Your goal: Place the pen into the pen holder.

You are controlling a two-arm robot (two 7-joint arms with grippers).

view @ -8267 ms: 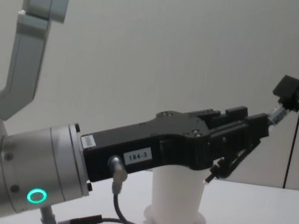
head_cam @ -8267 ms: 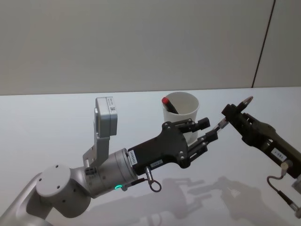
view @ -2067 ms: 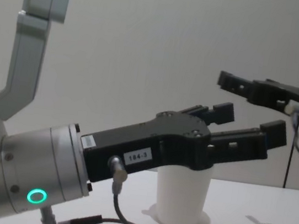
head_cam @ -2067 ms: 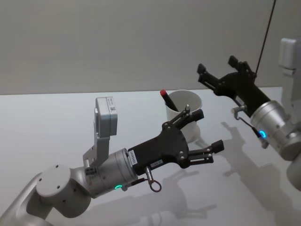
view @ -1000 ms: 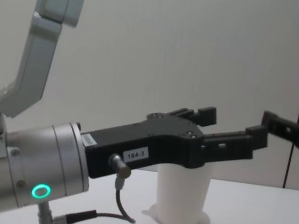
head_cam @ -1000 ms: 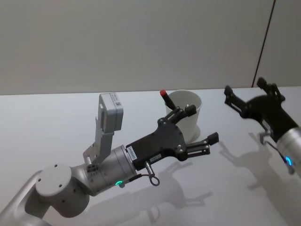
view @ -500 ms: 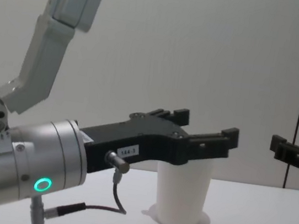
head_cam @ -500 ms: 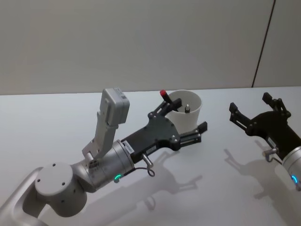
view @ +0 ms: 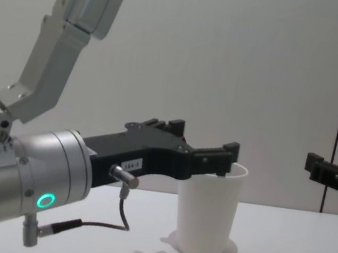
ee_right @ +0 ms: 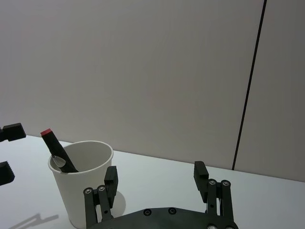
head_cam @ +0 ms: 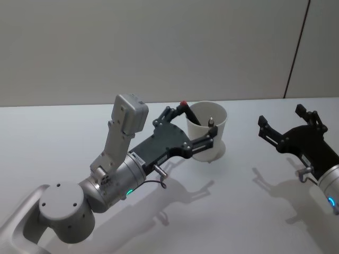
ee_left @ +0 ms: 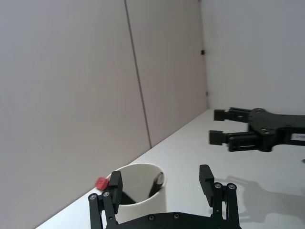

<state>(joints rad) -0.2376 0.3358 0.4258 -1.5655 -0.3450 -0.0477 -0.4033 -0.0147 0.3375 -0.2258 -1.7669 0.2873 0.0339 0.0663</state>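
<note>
pen holder (head_cam: 207,128), between left end effector (head_cam: 189,131) fingers

You can't see the lower parts of the two pens: the pen holder (head_cam: 207,129) wall hides them, leaving the red-capped pen (head_cam: 186,110) top and the silver-tipped pen (head_cam: 210,121) tip. In the chest view the left gripper (view: 202,149) covers part of the cup rim, and the right gripper (view: 333,176) is cut by the frame edge. In the left wrist view the finger (ee_left: 116,183) blocks part of the holder, and the dark pen inside is too small to read. Head view crops the right arm (head_cam: 331,185).
</note>
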